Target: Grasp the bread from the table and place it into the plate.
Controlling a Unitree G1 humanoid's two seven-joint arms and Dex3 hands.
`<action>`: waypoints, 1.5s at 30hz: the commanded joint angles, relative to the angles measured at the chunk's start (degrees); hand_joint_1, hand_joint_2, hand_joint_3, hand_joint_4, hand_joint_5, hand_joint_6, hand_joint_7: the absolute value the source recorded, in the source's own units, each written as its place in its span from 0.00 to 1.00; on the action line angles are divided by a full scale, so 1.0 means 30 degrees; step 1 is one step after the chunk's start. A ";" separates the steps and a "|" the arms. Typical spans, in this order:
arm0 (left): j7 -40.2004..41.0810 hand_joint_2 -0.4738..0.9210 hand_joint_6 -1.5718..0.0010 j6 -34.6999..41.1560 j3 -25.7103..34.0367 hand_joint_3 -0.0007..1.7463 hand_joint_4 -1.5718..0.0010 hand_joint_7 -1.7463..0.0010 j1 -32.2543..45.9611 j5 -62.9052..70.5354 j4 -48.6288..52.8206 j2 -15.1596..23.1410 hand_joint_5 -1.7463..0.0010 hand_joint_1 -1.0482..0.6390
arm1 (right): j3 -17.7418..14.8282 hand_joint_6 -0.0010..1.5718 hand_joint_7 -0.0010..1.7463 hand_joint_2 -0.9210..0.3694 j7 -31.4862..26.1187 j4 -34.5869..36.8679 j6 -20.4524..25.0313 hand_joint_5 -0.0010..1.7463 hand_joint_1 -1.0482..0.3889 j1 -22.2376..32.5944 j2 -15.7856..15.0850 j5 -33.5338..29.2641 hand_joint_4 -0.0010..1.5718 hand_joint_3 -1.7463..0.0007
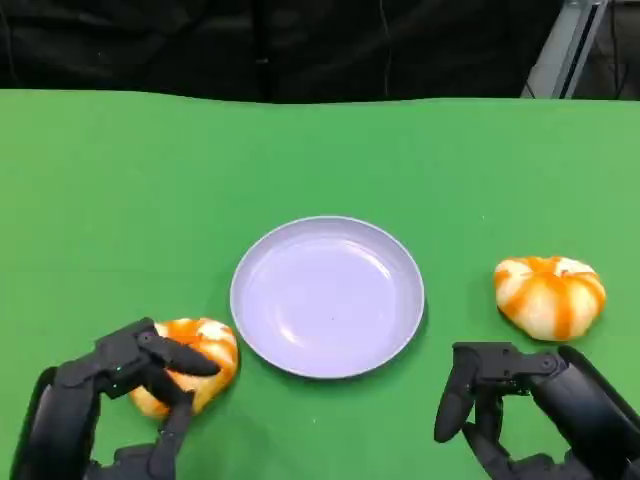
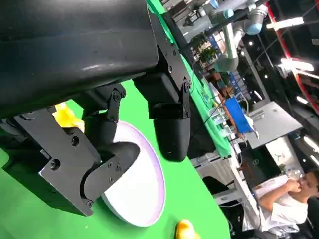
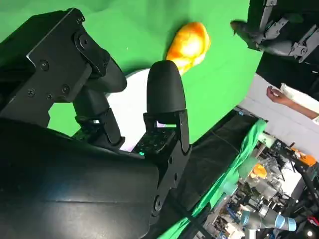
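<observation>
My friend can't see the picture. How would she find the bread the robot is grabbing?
Find the round pale plate in the middle of the green table. Just beside it, on the robot's left, sits an orange-and-white striped bread. Unlike the other bread lying alone on the right, black fingers are above it.

A green table (image 1: 120, 200) spreads below; at four o'clock in the left wrist view, a person (image 2: 286, 201) (seated) waits.

The table (image 1: 120, 180) is covered in plain green. A pale lilac plate (image 1: 327, 296) and white, orange-striped bread (image 1: 549, 294) are seen.
</observation>
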 commanded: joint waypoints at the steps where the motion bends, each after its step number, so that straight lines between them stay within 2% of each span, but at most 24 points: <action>1: 0.0984 0.90 0.55 0.0633 0.0405 0.13 0.59 0.94 0.0252 0.2358 -0.0421 0.0410 0.65 0.48 | -0.0055 0.51 0.75 0.50 -0.0015 -0.0262 0.0084 0.94 0.80 0.0017 -0.0092 0.0127 0.54 0.19; 4: 0.1416 0.95 0.62 0.1597 0.0466 0.04 0.63 0.99 0.0535 0.4050 -0.1162 0.0457 0.72 0.42 | -0.0029 0.51 0.75 0.49 -0.0043 -0.0277 0.0105 0.95 0.80 0.0031 -0.0068 0.0086 0.54 0.19; 9: 0.1735 0.97 0.71 0.2293 0.0299 0.01 0.72 1.00 0.0458 0.6462 -0.1373 0.1170 0.78 0.37 | -0.0012 0.51 0.75 0.49 -0.0043 -0.0373 0.0265 0.95 0.80 0.0083 -0.0038 0.0083 0.54 0.20; 12: 0.2230 0.97 0.74 0.2885 -0.0035 0.01 0.73 1.00 0.0020 0.8762 -0.1327 0.1676 0.79 0.34 | -0.0008 0.51 0.75 0.49 0.0021 -0.0384 0.0320 0.95 0.80 0.0021 -0.0077 0.0129 0.53 0.20; 19: 0.2181 0.99 0.70 0.6410 -0.1877 0.01 0.70 0.99 -0.1468 1.4308 -0.1165 0.2498 0.77 0.33 | 0.0026 0.51 0.75 0.49 -0.0045 -0.0123 0.0181 0.95 0.79 -0.0070 0.0008 0.0236 0.54 0.20; 26: 0.1646 1.00 0.67 0.9749 -0.3941 0.02 0.68 0.99 -0.3259 1.7229 0.0198 0.2993 0.76 0.35 | 0.0014 0.51 0.75 0.49 -0.0001 -0.0377 0.0331 0.96 0.79 0.0034 -0.0048 0.0190 0.54 0.19; 32: 0.0661 1.00 0.65 1.2281 -0.5712 0.06 0.62 0.99 -0.5873 1.8496 0.3671 0.3295 0.82 0.37 | -0.0014 0.51 0.75 0.50 0.0033 -0.0566 0.0410 0.96 0.79 0.0111 -0.0097 0.0160 0.54 0.19; 36: 0.1493 1.00 0.52 1.2722 -0.6140 0.08 0.53 0.94 -0.6974 1.7737 0.5603 0.3299 0.79 0.42 | 0.0022 0.51 0.75 0.49 0.0011 -0.0723 0.0667 0.96 0.80 0.0191 -0.0061 0.0090 0.54 0.19; 38: 0.2814 1.00 0.40 1.2035 -0.6051 0.11 0.57 0.92 -0.6909 1.6976 0.5976 0.3377 0.50 0.47 | 0.0023 0.51 0.75 0.50 -0.0002 -0.0699 0.0631 0.96 0.80 0.0208 -0.0066 0.0105 0.54 0.19; 40: 0.4484 1.00 0.33 1.1002 -0.5872 0.16 0.55 0.87 -0.6705 1.6171 0.6167 0.3525 0.34 0.50 | 0.0019 0.51 0.75 0.49 -0.0014 -0.0720 0.0608 0.96 0.79 0.0212 -0.0088 0.0051 0.53 0.19; 42: 0.5599 0.98 0.36 1.0365 -0.5781 0.24 0.53 0.68 -0.6615 1.5703 0.6093 0.3766 0.21 0.50 | -0.0027 0.51 0.75 0.49 0.0000 -0.0760 0.0723 0.96 0.79 0.0148 -0.0108 0.0025 0.53 0.19; 43: 0.5967 0.94 0.39 1.0197 -0.5781 0.31 0.52 0.56 -0.6612 1.5546 0.6087 0.3866 0.12 0.50 | -0.0041 0.51 0.75 0.49 -0.0017 -0.0747 0.0745 0.96 0.79 0.0117 -0.0108 -0.0006 0.54 0.19; 45: 0.6963 0.88 0.42 0.9539 -0.5643 0.39 0.51 0.43 -0.6500 1.4999 0.6096 0.3978 0.04 0.50 | -0.0058 0.51 0.75 0.50 -0.0083 -0.0577 0.0528 0.96 0.80 0.0048 -0.0093 0.0004 0.54 0.19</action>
